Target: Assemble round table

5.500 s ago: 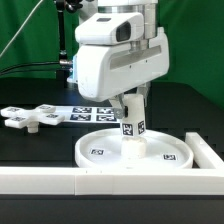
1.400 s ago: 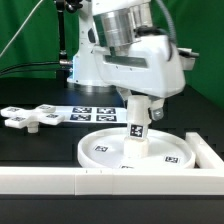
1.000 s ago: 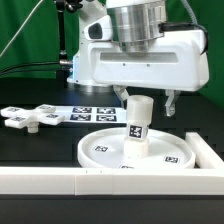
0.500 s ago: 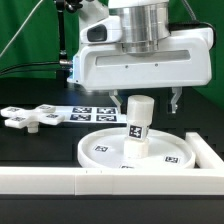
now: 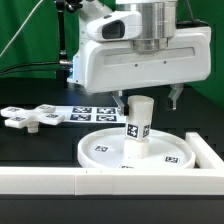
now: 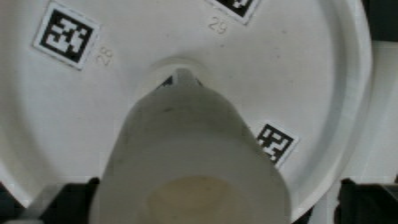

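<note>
Post [image 5: 138,128] stands near-upright at disc [image 5: 100,152] centre, lower middle of frame — claw [image 5: 149,102] hangs above, jaws spread wide, gripping nothing. Post step looks unfinished; next likely closing on the post again — no retreat upward first.

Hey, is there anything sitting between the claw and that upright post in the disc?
Nothing visible does. The open claw hangs right over the post, which stands upright in the round disc, and no other part lies between them.
</note>
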Controlling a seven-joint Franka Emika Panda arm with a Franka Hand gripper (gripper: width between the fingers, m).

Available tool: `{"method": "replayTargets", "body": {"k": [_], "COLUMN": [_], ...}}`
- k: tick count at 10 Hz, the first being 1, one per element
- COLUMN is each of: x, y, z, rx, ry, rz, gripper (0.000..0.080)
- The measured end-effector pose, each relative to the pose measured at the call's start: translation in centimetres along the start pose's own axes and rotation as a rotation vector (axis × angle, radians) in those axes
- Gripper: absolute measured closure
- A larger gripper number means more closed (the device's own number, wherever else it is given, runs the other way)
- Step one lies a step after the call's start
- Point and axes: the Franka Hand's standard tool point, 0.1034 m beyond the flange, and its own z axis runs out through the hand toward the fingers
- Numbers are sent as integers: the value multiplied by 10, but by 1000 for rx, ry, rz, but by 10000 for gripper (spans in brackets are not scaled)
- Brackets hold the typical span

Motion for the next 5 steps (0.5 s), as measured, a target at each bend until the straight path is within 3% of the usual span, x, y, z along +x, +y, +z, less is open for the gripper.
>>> {"method": "replayTargets", "body": {"k": [5], "x": [1], "y": [1], "z": [-1], "rx": [-24], "ry": [-12], "rz": [-426], "gripper": [151]}}
